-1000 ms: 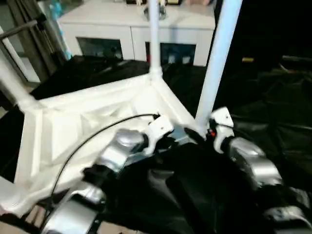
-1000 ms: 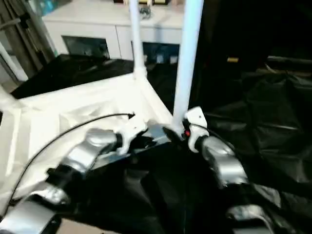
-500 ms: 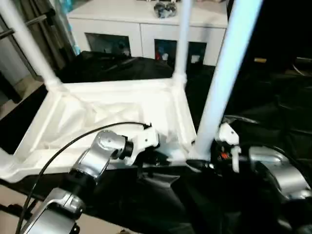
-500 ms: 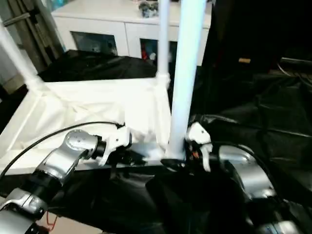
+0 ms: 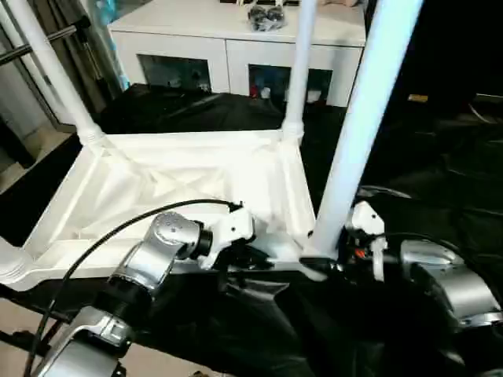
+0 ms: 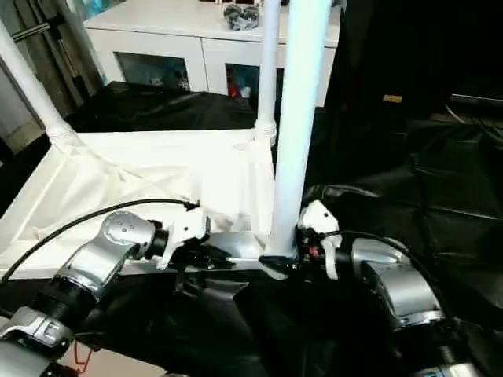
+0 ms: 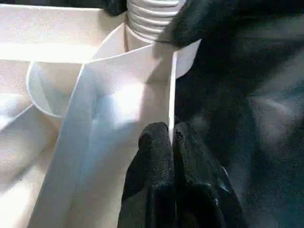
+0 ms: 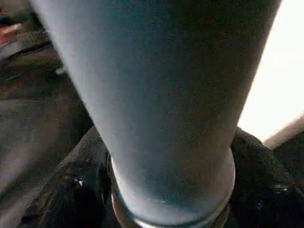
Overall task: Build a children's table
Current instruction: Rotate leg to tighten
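Since a second ago the head camera has swung, so the whole scene sits differently in the eye views; within it, the left gripper [image 7: 172, 137] is still at the tabletop's near rim, and the near leg [image 5: 357, 126] stands closer to upright. The left gripper is clenched on that thin rim wall, one black finger on each side of it. In the eye views its fingertips show to the right of the white wrist housing. The right gripper [image 8: 171, 199] sits at the foot of the near leg, with a black finger [image 8: 78, 190] on either side of the tube. Whether the fingers press the tube or only flank it I cannot tell. Where the leg meets its corner socket is masked by the gripper and the black cloth [image 5: 440, 181].

The tabletop [image 5: 181, 177] lies underside up on the black cloth, its far left edge cut off. Two more legs stand in their sockets, one at the far right corner [image 5: 297, 71] and one at the far left [image 5: 51, 75], both cropped at the top. Behind stands a white cabinet [image 5: 228, 47] with something dark and unclear on it.
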